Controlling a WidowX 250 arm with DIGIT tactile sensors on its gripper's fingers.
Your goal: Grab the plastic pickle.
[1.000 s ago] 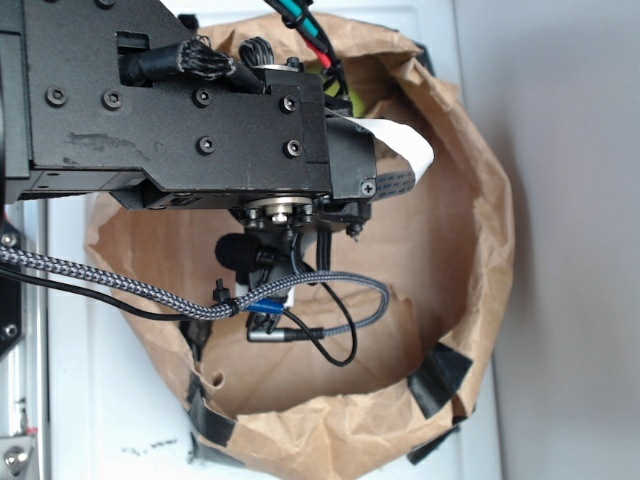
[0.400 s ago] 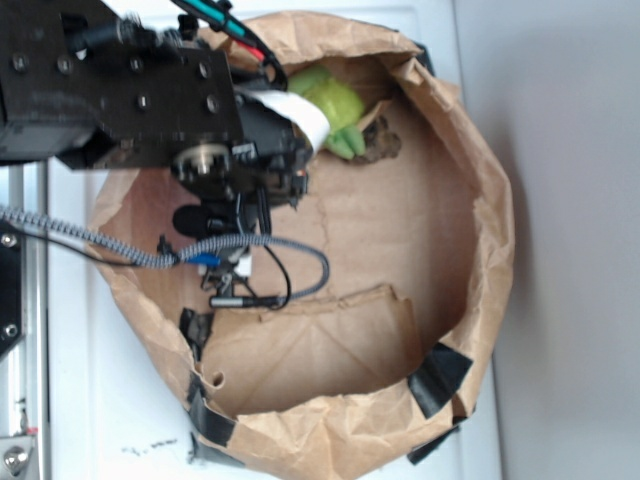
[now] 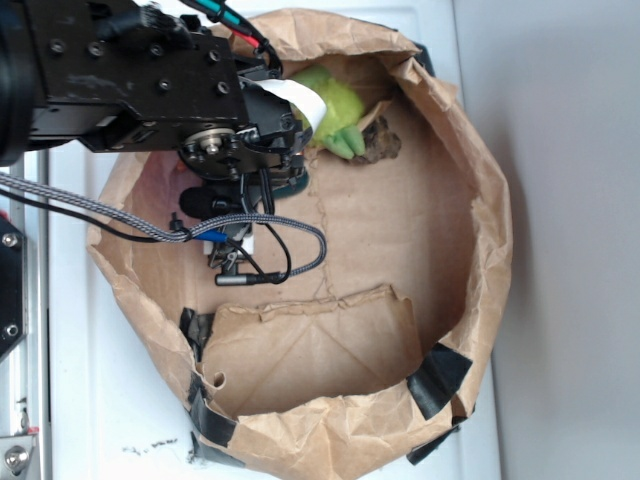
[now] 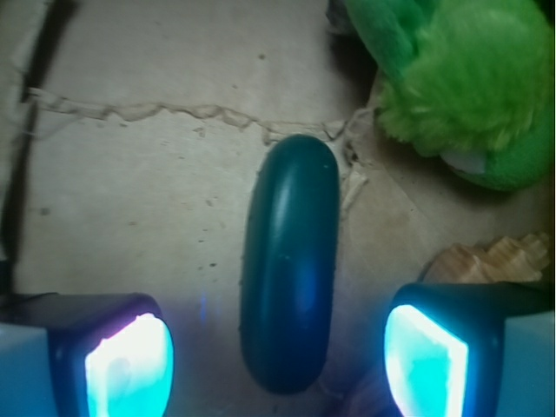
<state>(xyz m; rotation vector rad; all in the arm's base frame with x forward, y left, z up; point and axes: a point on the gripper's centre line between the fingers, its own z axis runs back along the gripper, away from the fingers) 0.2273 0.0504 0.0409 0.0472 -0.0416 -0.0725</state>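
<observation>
The plastic pickle point(image 4: 289, 265), a glossy dark green capsule, lies on the brown paper floor in the wrist view, pointing away from the camera. My gripper point(image 4: 278, 360) is open; its two glowing pads stand on either side of the pickle's near end with a gap on each side. In the exterior view the arm and gripper point(image 3: 235, 195) cover the pickle, so it is hidden there; only a sliver of dark green shows below the wrist.
A fuzzy lime-green toy point(image 4: 460, 82) point(image 3: 335, 110) sits at the far right of the pickle. An orange-tan shell point(image 4: 491, 259) lies just behind the right finger. Crumpled paper-bag walls point(image 3: 480, 210) ring the area, with black tape point(image 3: 437, 378) at the rim.
The arm has moved from the bag's middle up and to the left, uncovering the green toy, and now hangs over the upper-left part of the bag floor.
</observation>
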